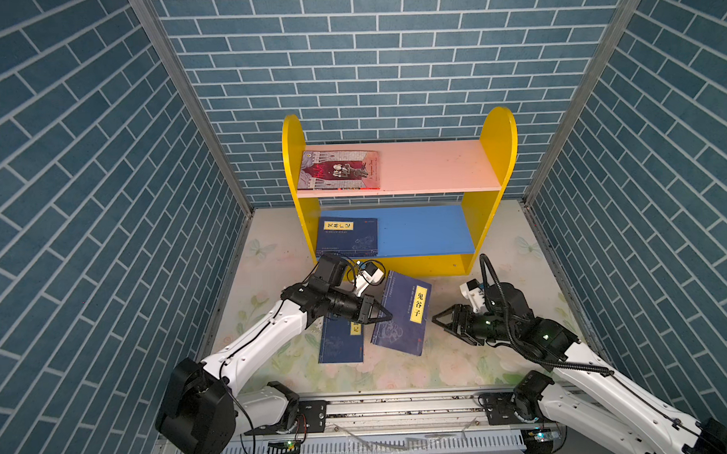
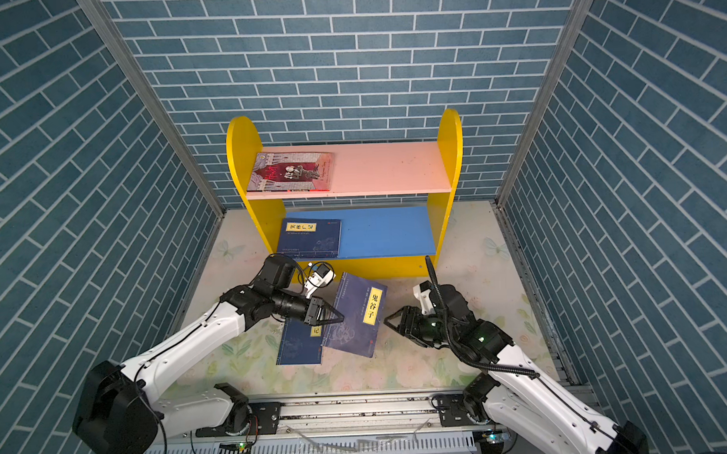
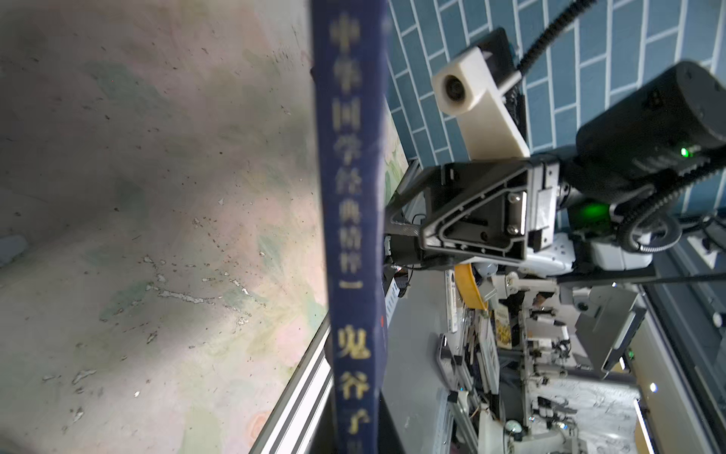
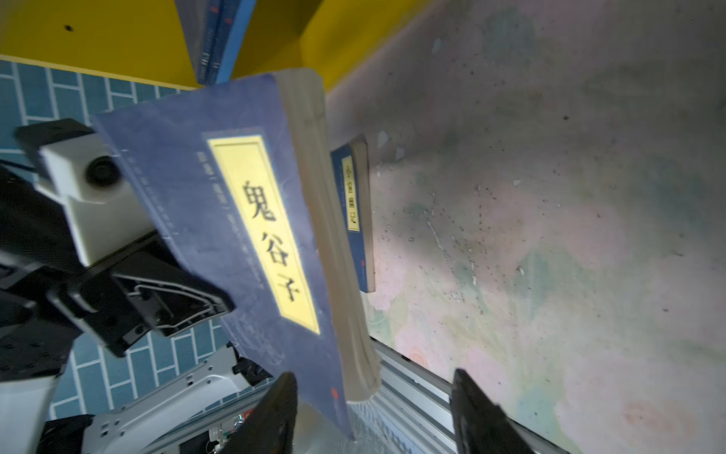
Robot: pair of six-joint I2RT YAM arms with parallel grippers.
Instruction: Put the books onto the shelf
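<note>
I am holding the book (image 1: 402, 324) by its spine in the left pincer (image 1: 387, 315), tilted above the bench (image 1: 462, 370); right pincer (image 1: 440, 323) is gaping nearby; one-edge grip is risking swing, slip short of shelf (image 1: 499, 148).

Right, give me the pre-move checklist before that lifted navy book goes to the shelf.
1. Grip: left gripper shut on held book: ok.
2. Level: held book hangs tilted: not ok.
3. Clearance: right gripper open, apart from held book: ok.
4. Room: blue lower board free beside shelved book: ok.
5. Separation: held book lifted clear of table book: ok.
</note>
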